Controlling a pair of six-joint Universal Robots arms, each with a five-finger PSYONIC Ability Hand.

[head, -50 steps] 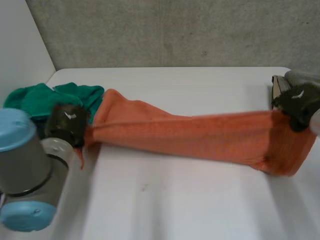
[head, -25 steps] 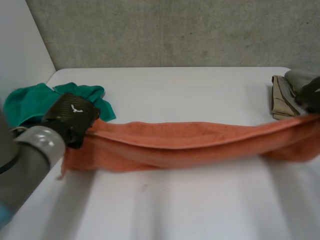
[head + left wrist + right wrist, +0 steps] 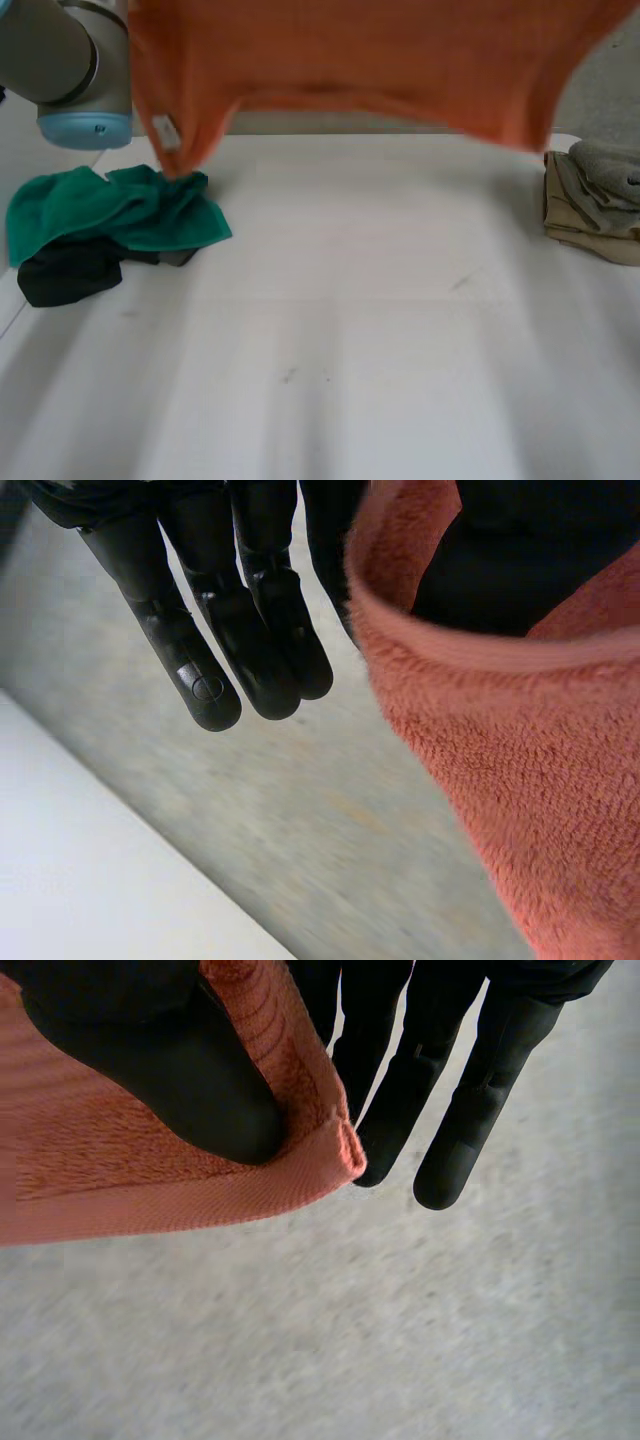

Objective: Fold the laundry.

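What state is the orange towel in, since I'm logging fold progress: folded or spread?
Spread. The orange towel hangs wide and unfolded above the table, pinched at one end by the left hand and at the other by the right hand.

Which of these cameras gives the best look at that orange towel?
The head view: the orange towel hangs spread wide above the table. The left wrist view shows an edge pinched by the left hand; the right wrist view a hemmed corner pinched by the right hand.
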